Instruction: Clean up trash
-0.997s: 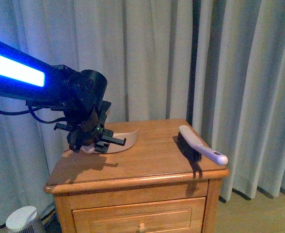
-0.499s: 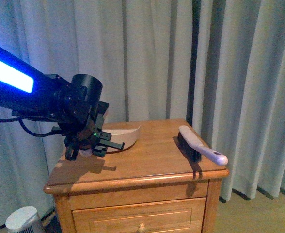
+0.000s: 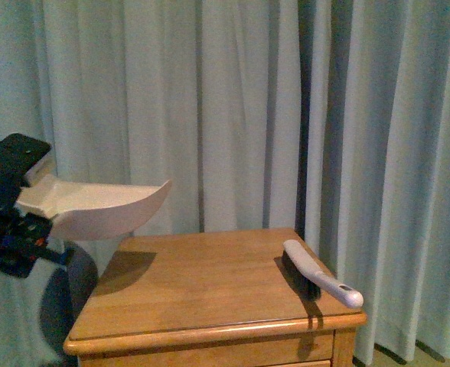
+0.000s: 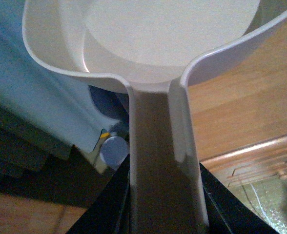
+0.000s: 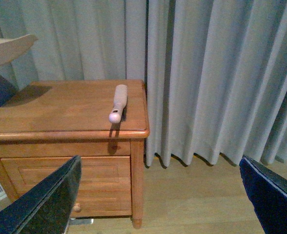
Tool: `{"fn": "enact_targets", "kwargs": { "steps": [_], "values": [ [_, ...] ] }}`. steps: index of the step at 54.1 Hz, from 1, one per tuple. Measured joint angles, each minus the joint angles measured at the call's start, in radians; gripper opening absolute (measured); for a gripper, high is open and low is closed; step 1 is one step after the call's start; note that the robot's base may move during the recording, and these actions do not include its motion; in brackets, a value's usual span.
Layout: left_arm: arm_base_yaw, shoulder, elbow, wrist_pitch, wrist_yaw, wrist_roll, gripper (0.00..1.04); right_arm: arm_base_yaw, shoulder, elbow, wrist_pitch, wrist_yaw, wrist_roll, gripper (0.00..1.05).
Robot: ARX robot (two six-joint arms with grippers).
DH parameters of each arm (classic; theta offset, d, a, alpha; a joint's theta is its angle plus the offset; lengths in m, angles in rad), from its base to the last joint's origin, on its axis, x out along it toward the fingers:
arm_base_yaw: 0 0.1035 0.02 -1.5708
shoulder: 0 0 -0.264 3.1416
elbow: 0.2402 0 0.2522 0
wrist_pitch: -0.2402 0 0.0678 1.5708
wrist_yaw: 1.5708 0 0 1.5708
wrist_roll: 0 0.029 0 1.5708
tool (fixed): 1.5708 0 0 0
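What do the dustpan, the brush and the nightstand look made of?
Dustpan: likely moulded plastic, beige, smooth and semi-matte. Its thin curved walls show a soft sheen in the left wrist view.
Brush: the white handle looks like glossy plastic. The bristles underneath are dark, but the fibre is unclear.
Nightstand: wood or wood veneer in a honey tone with a satin varnish. Grain lines and a rounded edge are visible.

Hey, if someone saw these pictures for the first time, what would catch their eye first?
The beige dustpan stands out first, held in the air by the left gripper, up by the left side of the wooden nightstand. Next comes the white-handled brush lying along the nightstand's right edge, with pale curtains filling the background.
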Motion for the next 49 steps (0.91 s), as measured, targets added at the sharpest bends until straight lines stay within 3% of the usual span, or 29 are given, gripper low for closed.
{"fn": "enact_targets", "kwargs": {
  "steps": [22,30,36,49],
  "values": [
    [0.096,-0.616,-0.468,-0.019,0.09,-0.007,0.29,0.0,0.0,0.0,0.0,0.0,0.0,0.98],
    [0.097,-0.81,-0.544,-0.108,0.093,-0.02,0.29,0.0,0.0,0.0,0.0,0.0,0.0,0.98],
    [0.051,-0.958,-0.592,-0.172,0.101,-0.047,0.29,0.0,0.0,0.0,0.0,0.0,0.0,0.98],
    [0.031,-1.003,-0.603,-0.176,0.101,-0.064,0.28,-0.004,0.003,0.001,-0.003,-0.018,0.009,0.98]
  ]
}}
